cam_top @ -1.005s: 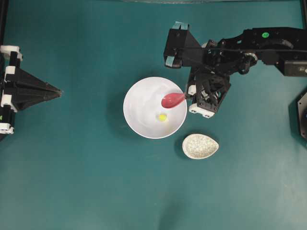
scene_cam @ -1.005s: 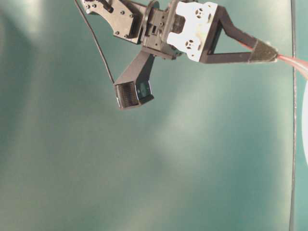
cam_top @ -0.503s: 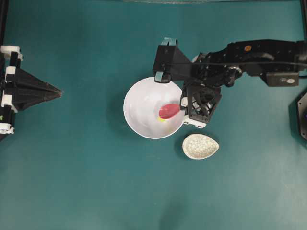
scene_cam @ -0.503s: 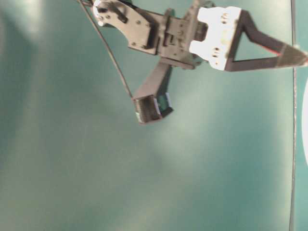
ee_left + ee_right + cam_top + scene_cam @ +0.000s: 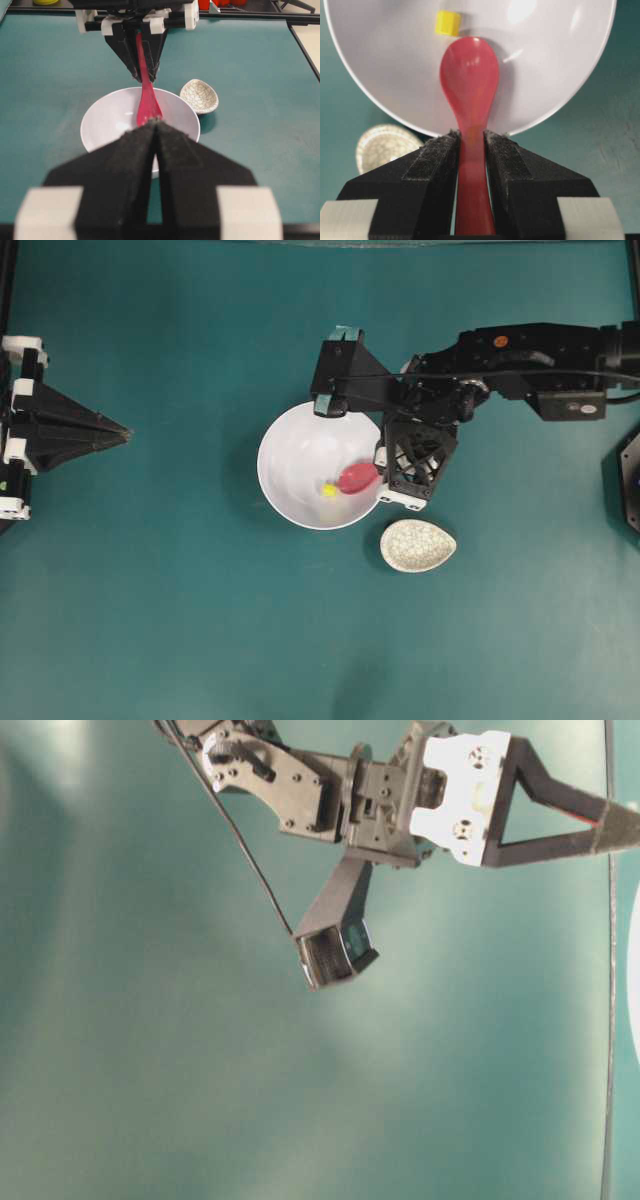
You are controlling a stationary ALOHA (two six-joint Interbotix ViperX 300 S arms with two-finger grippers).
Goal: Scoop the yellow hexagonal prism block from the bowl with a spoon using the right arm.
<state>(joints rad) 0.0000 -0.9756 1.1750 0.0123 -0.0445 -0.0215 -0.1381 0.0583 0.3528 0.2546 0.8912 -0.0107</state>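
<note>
Your right gripper [image 5: 470, 145] is clenched on the spoon [image 5: 470, 80], fingers [image 5: 432, 165] pressed on either side of the handle, scoop pointing away from the wrist and down into the bowl [image 5: 290, 455]. In the overhead view the right arm [image 5: 520, 355] comes in from the right edge and hangs over the bowl's right rim; spoon scoop [image 5: 356, 478] sits low in the right half of the bowl.

Yellow hexagonal prism block [image 5: 448, 23] is on the bowl floor, at the tip of the scoop, slightly to its left in the wrist view. Looks touching or nearly so; you can't tell which from these views. It's not in the scoop. Overhead puts the block [image 5: 329, 490] just left of the scoop, lower centre of the bowl.

Speckled cream spoon rest [image 5: 418, 545] is on the teal surface [image 5: 180, 620] just below-right of the bowl, apart from it.

Your left gripper [image 5: 155, 130] is parked at the left edge of the overhead view, well apart from the bowl, fingers [image 5: 125, 165] pressed together with nothing between them, pointing at the bowl.

Table-level view only shows the right gripper's body and its wrist camera [image 5: 335, 950]; bowl is barely a sliver at the edge
</note>
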